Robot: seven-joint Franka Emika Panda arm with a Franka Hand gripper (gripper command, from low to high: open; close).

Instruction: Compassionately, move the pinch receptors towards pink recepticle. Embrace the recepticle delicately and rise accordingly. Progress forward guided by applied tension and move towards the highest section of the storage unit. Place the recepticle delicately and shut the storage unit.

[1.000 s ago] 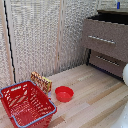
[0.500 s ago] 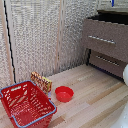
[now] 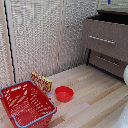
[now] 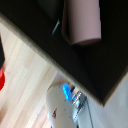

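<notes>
Now pink mug sits inside top drawer, which is open.

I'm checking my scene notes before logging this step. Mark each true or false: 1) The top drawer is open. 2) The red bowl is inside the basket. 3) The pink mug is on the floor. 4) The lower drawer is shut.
1) True: the top drawer stands pulled out.
2) False: the red bowl sits on the floor beside the red basket.
3) False: the wrist view shows the pink mug inside a dark compartment.
4) True: the lower drawer is closed.
</notes>
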